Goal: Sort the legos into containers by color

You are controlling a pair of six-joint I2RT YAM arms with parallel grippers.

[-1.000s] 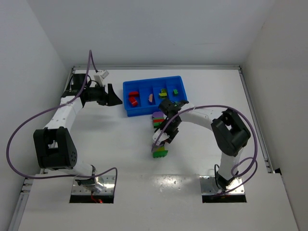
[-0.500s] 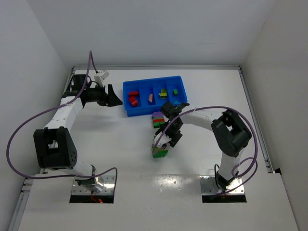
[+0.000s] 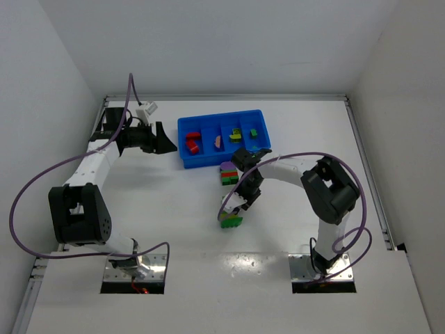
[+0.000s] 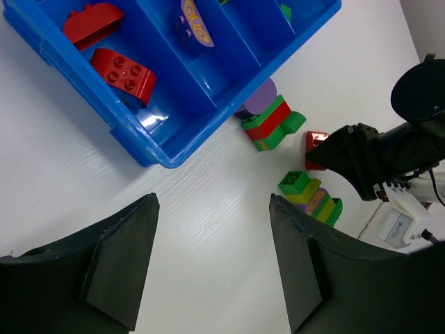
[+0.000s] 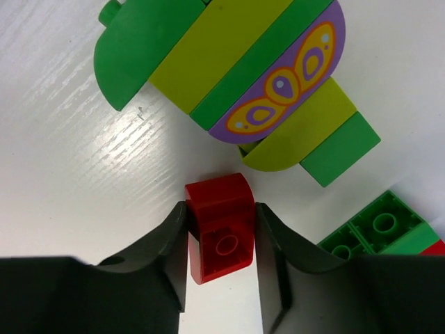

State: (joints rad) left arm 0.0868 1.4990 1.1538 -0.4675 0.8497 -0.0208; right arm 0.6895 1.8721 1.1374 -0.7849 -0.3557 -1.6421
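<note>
My right gripper (image 5: pixel 221 229) is shut on a small red lego (image 5: pixel 221 226), just above the table and beside a stack of green, yellow-green and purple legos (image 5: pixel 236 83). From above, the right gripper (image 3: pixel 241 198) is just behind that stack (image 3: pixel 230 219). A second stack of purple, green and red legos (image 3: pixel 228 174) lies by the blue tray (image 3: pixel 208 164). The tray's compartments hold red legos (image 3: pixel 192 142), a pink lego (image 3: pixel 218 141), a yellow-green lego (image 3: pixel 236 133) and a green lego (image 3: pixel 254 131). My left gripper (image 3: pixel 167 144) is open and empty, left of the tray.
The left wrist view shows the tray's near wall (image 4: pixel 174 149), both stacks (image 4: pixel 313 202) (image 4: pixel 268 122) and the right gripper with the red lego (image 4: pixel 316 142). White walls enclose the table on the left, back and right.
The right wrist has shifted and turned slightly beside the green-topped stack, and the gripper has just closed on the red lego. The left arm has not moved.
</note>
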